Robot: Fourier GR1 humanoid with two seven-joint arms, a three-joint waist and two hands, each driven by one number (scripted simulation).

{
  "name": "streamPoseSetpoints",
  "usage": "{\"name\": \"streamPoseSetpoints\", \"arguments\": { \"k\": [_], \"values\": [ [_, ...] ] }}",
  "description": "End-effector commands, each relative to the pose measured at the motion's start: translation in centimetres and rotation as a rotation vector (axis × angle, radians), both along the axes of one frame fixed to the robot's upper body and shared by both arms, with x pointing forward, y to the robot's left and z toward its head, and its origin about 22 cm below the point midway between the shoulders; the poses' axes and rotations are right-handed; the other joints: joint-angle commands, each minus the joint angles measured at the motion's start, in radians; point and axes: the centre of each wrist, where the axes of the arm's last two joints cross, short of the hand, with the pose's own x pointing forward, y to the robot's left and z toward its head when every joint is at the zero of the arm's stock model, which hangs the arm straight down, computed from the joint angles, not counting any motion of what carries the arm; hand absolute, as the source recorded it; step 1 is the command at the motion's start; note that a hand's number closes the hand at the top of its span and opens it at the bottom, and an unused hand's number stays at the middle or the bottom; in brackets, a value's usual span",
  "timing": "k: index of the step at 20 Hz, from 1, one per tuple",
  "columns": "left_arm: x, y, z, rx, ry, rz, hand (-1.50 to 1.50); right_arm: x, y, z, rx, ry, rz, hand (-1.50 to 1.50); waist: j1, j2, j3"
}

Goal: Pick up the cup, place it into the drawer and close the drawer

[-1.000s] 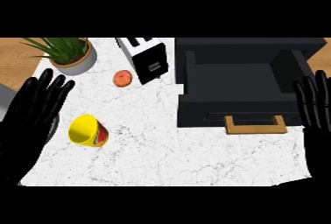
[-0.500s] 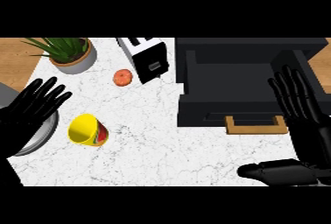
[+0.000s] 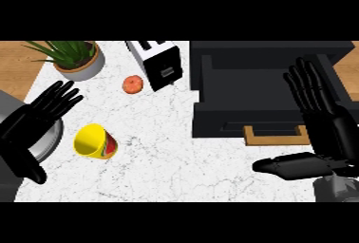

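Presently: yellow plastic cup with red-and-green print (image 3: 95,141), on white marbled counter (image 3: 175,161), near left hand (image 3: 38,118), well apart from open black drawer (image 3: 266,80). Cup seemingly upright; long axis roughly vertical, mouth facing up, base on counter. Left hand: fingers straight, spread, holding nothing. Right hand (image 3: 326,123): fingers straight, thumb out, over drawer's right wall, empty. Risk, judged: a sideways nudge from the fingers could tip the cup over before any grasp closes.

White marble counter (image 3: 175,159) w/ grey veins, wood surface (image 3: 20,53) beyond at far L & R corners.
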Motion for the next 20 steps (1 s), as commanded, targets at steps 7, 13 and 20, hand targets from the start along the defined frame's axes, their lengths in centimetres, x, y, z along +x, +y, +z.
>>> {"name": "streamPoseSetpoints", "arguments": {
  "k": [7, 13, 20],
  "values": [
    [0.0, 2.5, -6.5, 0.099, 0.081, 0.069, -1.5, 1.7, 0.1, 1.2, -0.013, -0.019, 0.019, -1.5, -0.002, 0.001, -0.001],
    [-0.8, 3.4, -9.5, 0.123, 0.088, 0.106, -1.5, 1.0, -0.8, 2.3, -0.004, -0.02, 0.026, -1.5, -0.012, 0.002, -0.002],
    [-1.5, 1.6, -12.5, 0.134, 0.099, 0.123, -1.5, 1.9, -1.2, 3.4, -0.015, -0.03, 0.013, -1.5, -0.026, 0.01, -0.004]
  ]
}}
